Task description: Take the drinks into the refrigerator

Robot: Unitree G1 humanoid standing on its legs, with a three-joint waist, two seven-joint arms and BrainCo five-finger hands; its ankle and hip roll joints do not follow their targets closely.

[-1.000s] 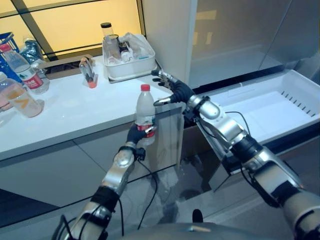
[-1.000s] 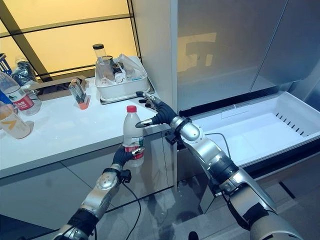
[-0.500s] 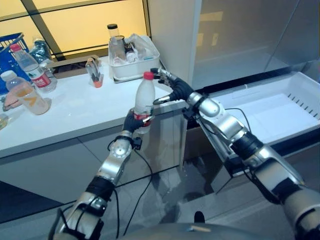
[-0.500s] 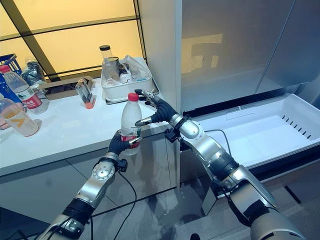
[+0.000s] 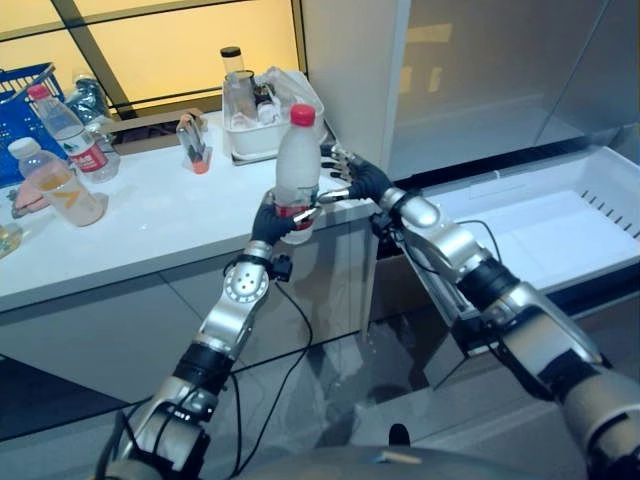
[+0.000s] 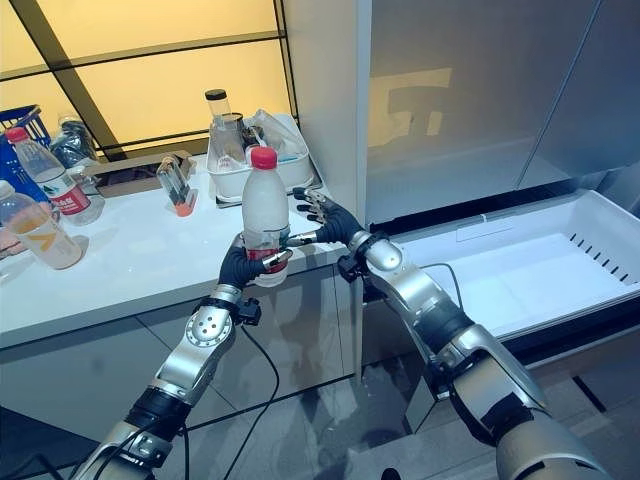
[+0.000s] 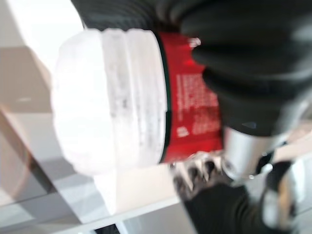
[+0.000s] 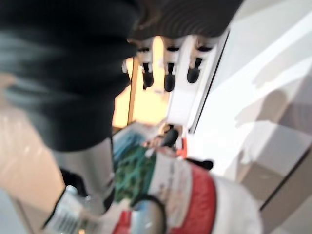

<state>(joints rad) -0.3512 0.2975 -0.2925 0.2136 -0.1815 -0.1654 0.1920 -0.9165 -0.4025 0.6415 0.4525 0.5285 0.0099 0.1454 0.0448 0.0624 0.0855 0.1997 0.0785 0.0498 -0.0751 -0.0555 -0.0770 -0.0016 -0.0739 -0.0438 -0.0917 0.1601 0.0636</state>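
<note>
Raised since a second ago: bottle [image 5: 297, 165] higher and nearer the tub, lifted by the left hand [image 5: 272, 222], with the right hand [image 5: 357, 180] closer beside it.

Left eye view: held upright above the front edge of the white counter [image 5: 150, 235], red cap on top, red label at the grip. Left hand curled round the lower part of the bottle. Right hand just beside the bottle on its right, fingers spread and loosely bent, thumb toward the label; cannot tell whether touching. White tub [image 5: 262, 135] of jars and packets behind, near the fridge [image 5: 480, 70]. Open white fridge drawer [image 5: 560, 215] to the right, well apart from the bottle. Two more bottles [image 5: 62, 128] and a blue basket [image 5: 22, 95] at the far left of the counter.

Right eye view: same layout; small red-based object [image 6: 180, 185] between the tub and the left bottles.

Left wrist view: dark fingers [image 7: 239, 68] wrapped over the red label, bottle base toward the camera.

Right wrist view: dark-tipped fingers [image 8: 168, 73] extended, holding nothing; labelled bottle close below.
</note>
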